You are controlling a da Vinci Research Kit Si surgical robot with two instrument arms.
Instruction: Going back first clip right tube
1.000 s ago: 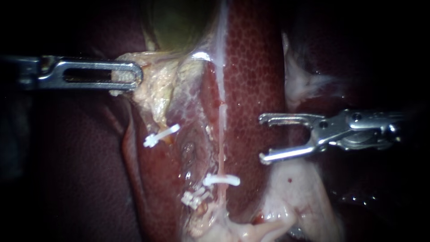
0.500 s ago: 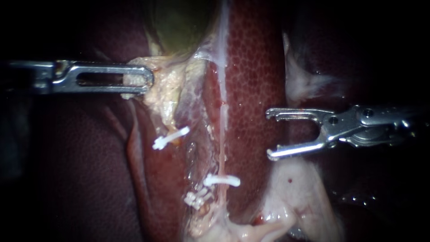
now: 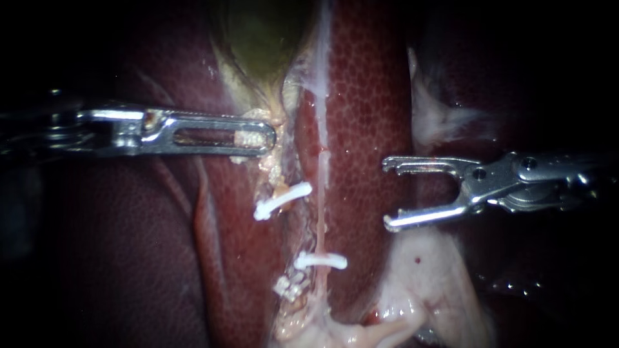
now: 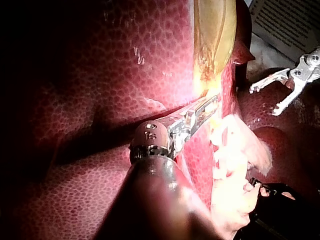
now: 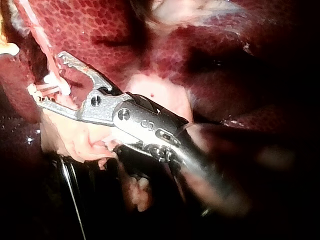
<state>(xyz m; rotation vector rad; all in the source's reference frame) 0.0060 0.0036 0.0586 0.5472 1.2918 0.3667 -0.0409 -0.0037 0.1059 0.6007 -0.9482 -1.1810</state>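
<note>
Endoscope view: right instrument [image 3: 385,193], jaws apart, empty.

I see the right tube [image 3: 320,219] as a thin pale-pink strand running down the liver [image 3: 367,129]. A white clip [image 3: 320,260] lies crosswise on it, seemingly closed.

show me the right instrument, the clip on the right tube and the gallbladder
right instrument [image 3: 388,194]: endoscope view, midway between its open jaws
clip on the right tube [image 3: 320,260]: endoscope view, middle of the white bar
gallbladder [image 3: 258,38]: endoscope view, greenish wall
</note>
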